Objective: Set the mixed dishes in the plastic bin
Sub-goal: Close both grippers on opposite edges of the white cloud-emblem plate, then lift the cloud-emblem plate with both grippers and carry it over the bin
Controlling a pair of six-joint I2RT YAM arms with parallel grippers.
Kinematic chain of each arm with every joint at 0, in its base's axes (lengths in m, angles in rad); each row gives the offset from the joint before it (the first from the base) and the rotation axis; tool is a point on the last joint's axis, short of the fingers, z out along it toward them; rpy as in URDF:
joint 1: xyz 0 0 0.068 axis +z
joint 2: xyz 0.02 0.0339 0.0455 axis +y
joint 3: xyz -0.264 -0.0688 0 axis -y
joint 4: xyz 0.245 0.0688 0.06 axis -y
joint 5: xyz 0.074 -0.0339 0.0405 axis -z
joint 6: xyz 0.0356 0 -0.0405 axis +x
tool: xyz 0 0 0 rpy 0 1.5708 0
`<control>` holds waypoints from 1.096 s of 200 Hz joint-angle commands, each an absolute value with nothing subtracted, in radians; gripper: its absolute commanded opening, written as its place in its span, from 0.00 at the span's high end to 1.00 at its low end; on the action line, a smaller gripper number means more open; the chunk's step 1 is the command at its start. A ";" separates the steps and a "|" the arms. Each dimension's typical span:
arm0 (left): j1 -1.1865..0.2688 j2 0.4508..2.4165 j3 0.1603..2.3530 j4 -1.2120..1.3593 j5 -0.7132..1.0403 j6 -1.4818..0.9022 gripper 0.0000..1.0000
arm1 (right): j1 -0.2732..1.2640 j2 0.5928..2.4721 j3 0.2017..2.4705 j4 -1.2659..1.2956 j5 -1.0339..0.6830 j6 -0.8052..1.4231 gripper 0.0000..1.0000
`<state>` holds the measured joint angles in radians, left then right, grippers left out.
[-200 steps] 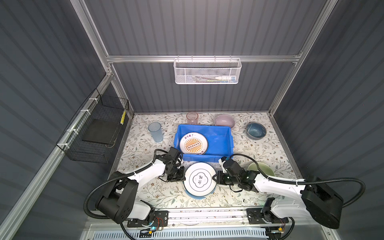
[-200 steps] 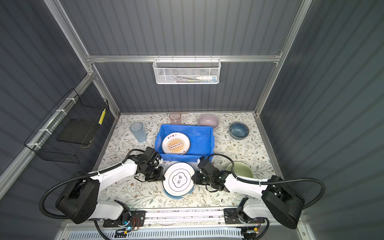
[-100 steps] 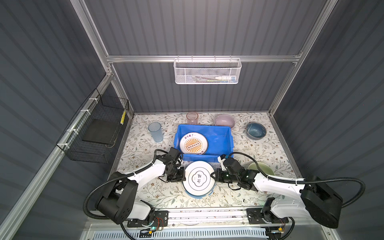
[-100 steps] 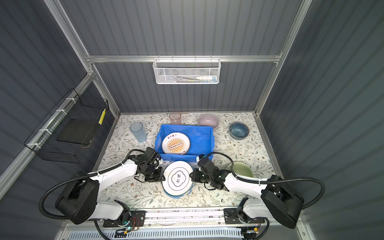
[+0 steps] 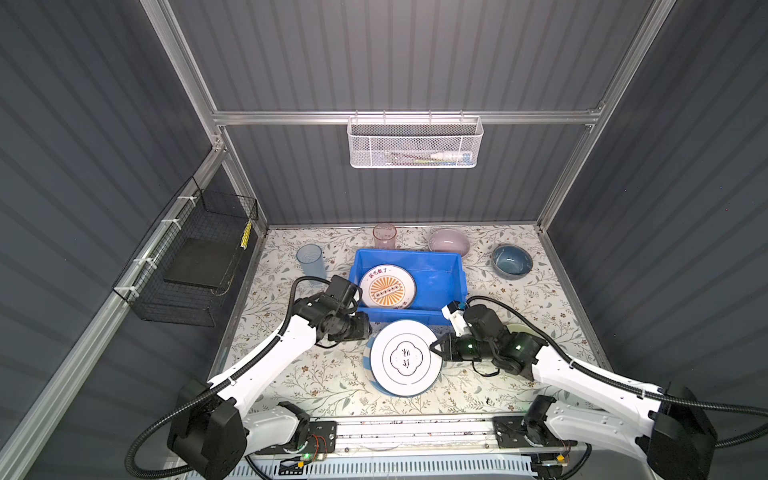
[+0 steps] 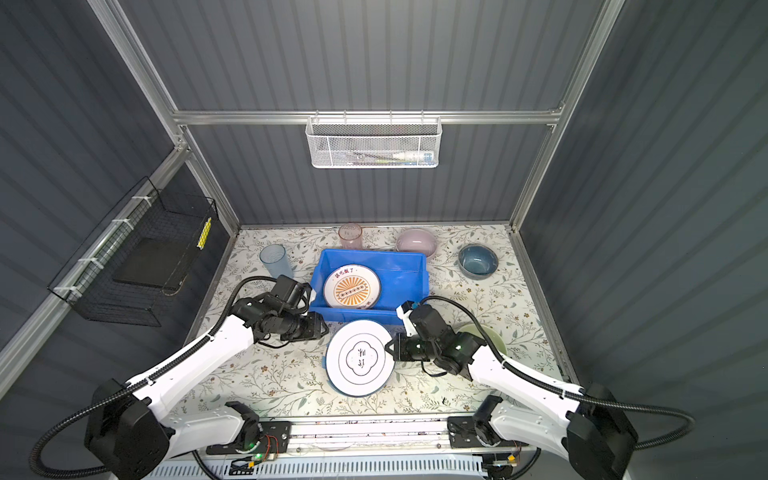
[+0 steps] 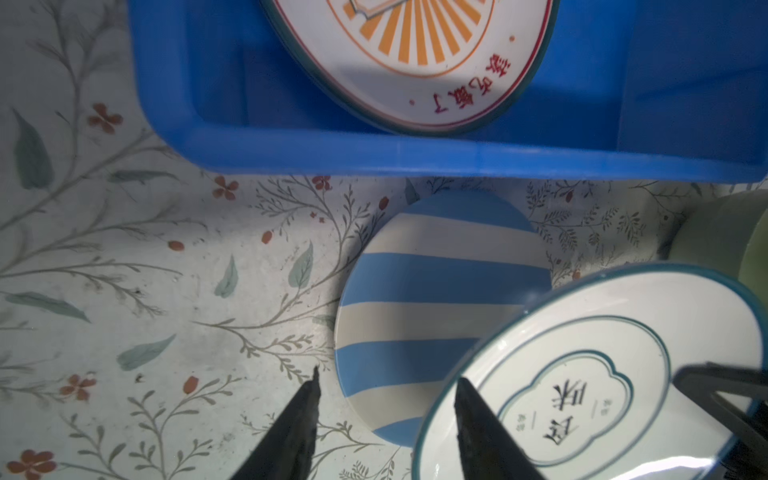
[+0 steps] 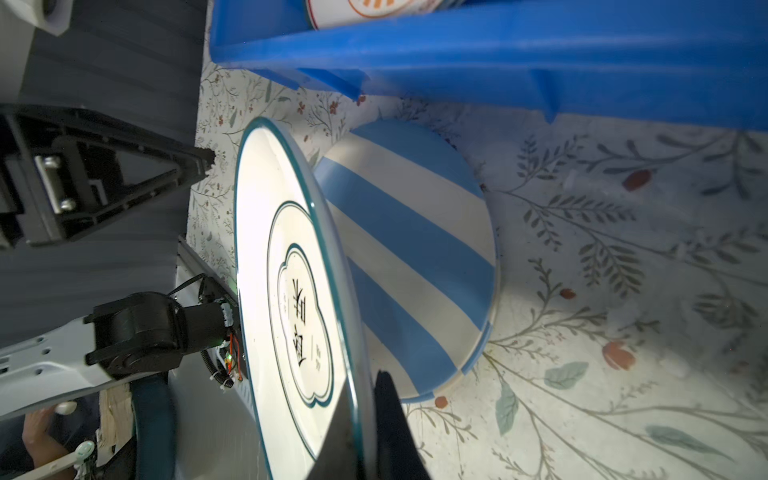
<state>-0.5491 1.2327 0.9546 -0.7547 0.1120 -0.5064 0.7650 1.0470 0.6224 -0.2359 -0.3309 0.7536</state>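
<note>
My right gripper is shut on the right rim of the black emblem plate. The plate hangs tilted above the blue-white striped plate, which lies on the table. By the emblem plate's left rim, my left gripper stands open and grips nothing. Just behind is the plastic bin, with the orange sunburst plate inside. On the table stand a pale green bowl, lilac bowl, dark blue bowl, pink tumbler and blue tumbler.
A black wire basket hangs on the left wall and a white mesh basket on the back wall. The pale green bowl sits close under my right arm. Floral tablecloth shows bare at the front left.
My left gripper has opened and let go of the emblem plate's left rim. My right gripper has shut on the right rim, and the plate has been lifted off the striped plate.
</note>
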 commanded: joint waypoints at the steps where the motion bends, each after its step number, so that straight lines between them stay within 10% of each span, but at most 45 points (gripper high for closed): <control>1: -0.549 1.236 1.014 -0.821 -0.011 -0.511 0.40 | 0.721 1.014 0.722 -0.331 -0.422 0.664 1.00; 219: -0.376 1.675 1.293 -0.708 -0.048 -0.279 0.64 | 0.525 1.799 1.506 -0.341 -0.226 0.679 1.00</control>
